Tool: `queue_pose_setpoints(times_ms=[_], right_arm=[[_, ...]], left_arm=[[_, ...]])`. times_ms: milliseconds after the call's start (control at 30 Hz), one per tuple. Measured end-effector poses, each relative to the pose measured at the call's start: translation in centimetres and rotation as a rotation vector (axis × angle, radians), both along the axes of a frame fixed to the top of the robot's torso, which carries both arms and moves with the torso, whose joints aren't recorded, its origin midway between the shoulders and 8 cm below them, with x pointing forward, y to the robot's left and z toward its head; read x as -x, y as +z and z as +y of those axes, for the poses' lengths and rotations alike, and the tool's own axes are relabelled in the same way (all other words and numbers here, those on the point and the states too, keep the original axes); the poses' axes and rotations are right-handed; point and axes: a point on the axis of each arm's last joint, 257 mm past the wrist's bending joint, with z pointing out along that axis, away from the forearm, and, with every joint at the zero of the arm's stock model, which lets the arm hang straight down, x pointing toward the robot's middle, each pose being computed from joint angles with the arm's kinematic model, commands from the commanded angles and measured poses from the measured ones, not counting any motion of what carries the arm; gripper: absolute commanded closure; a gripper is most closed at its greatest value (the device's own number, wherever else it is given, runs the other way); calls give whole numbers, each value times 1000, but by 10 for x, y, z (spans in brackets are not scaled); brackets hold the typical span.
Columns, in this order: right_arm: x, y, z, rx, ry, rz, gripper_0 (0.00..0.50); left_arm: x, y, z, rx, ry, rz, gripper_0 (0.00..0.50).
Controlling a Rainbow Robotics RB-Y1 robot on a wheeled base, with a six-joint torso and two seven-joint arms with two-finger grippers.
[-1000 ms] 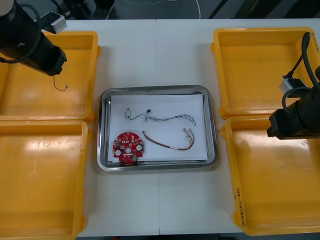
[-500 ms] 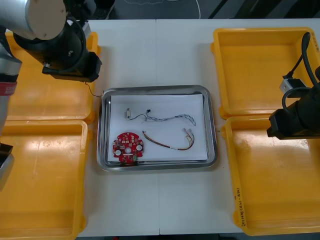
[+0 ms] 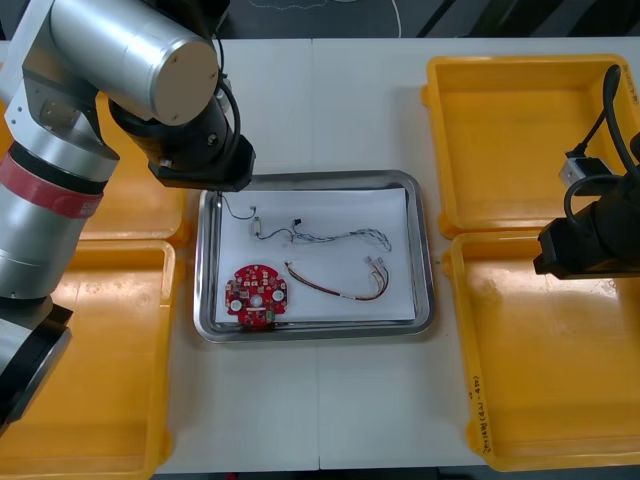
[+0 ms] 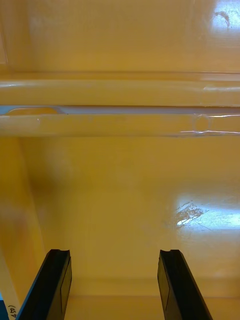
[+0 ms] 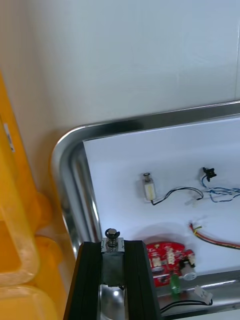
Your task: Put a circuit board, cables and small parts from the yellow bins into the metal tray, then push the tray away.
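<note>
left wrist view: the left gripper (image 5: 112, 245) is clamped on a small metal part (image 5: 111, 233), over a corner of the metal tray (image 5: 150, 119), likely to drop it clear of the circuit board (image 5: 165, 255); the right gripper (image 4: 114, 256), fingers apart, hangs idle over a yellow bin (image 4: 120, 190).

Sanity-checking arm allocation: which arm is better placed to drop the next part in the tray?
Left. The left claw is shut on a small metal part over the metal tray's far left corner. The right claw is open and empty over a yellow bin.
</note>
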Motion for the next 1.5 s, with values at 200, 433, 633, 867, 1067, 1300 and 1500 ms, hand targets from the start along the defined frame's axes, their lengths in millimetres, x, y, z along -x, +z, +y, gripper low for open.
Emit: queue_pose_setpoints(times_ms=[200, 433, 633, 867, 1067, 1300, 1500], right_arm=[[0, 0, 0, 0, 0, 0, 0], [0, 0, 0, 0, 0, 0, 0], [0, 0, 0, 0, 0, 0, 0], [0, 0, 0, 0, 0, 0, 0], [0, 0, 0, 0, 0, 0, 0], [0, 0, 0, 0, 0, 0, 0], [0, 0, 0, 0, 0, 0, 0]], left_arm=[[0, -10, -19, 36, 56, 11, 500], [-14, -29, -41, 66, 63, 2, 500], [-23, -48, -49, 61, 51, -3, 500], [-26, -71, -49, 43, 50, 16, 500], [-29, -73, -56, 49, 33, -1, 500], [-29, -73, -57, 51, 30, 2, 500], [-28, -73, -57, 51, 30, 3, 500]])
